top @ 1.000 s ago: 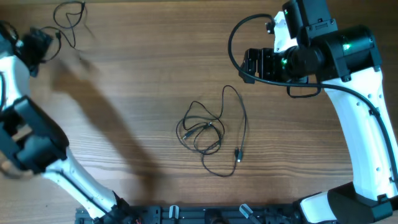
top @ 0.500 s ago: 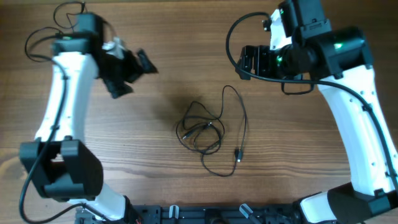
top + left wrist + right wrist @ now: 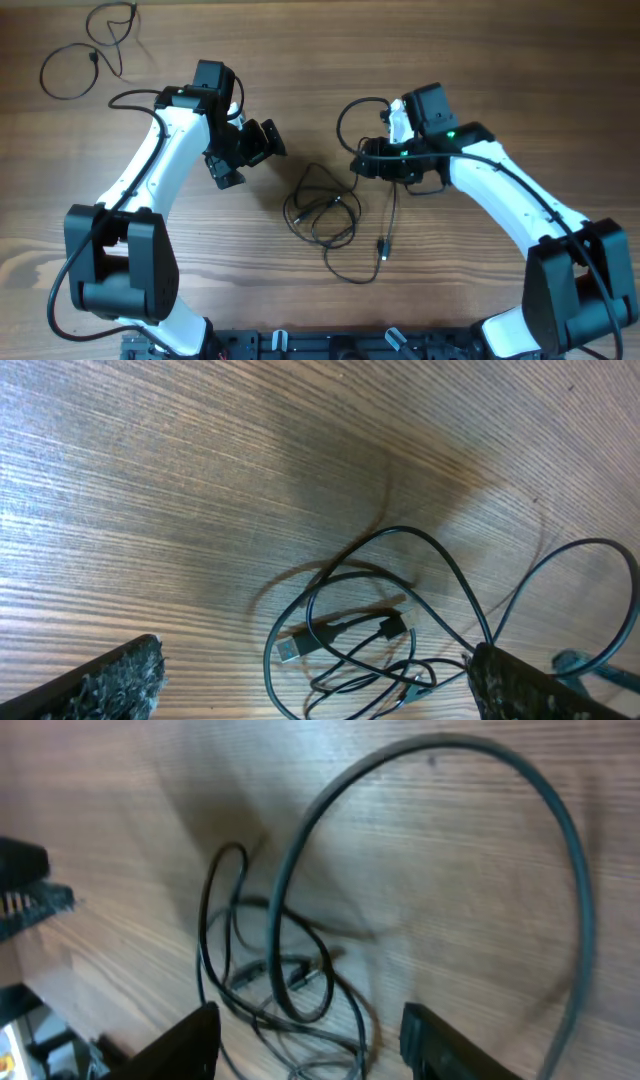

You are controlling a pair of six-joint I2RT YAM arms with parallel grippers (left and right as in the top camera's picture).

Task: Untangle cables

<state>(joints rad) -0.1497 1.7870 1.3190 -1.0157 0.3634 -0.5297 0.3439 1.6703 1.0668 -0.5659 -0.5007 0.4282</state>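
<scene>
Cables (image 3: 322,207) lie tangled between spread left gripper (image 3: 250,158) and spread right gripper (image 3: 361,160).

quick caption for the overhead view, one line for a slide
Open left gripper and open right gripper flank a tangle of thin black cables on a wooden table.

Wooden table (image 3: 520,40) fills the overhead view, warm brown, grain running from 9 o'clock across to 3 o'clock. Down at 6 o'clock, along the bottom edge, sits a black rail (image 3: 300,345) with small brackets, too small to make out. In the left wrist view the same wood shows close up, with a soft shadow (image 3: 320,480) toward 12 o'clock. In the right wrist view the wood is blurred, and the table's edge falls away at 8 o'clock.
</scene>
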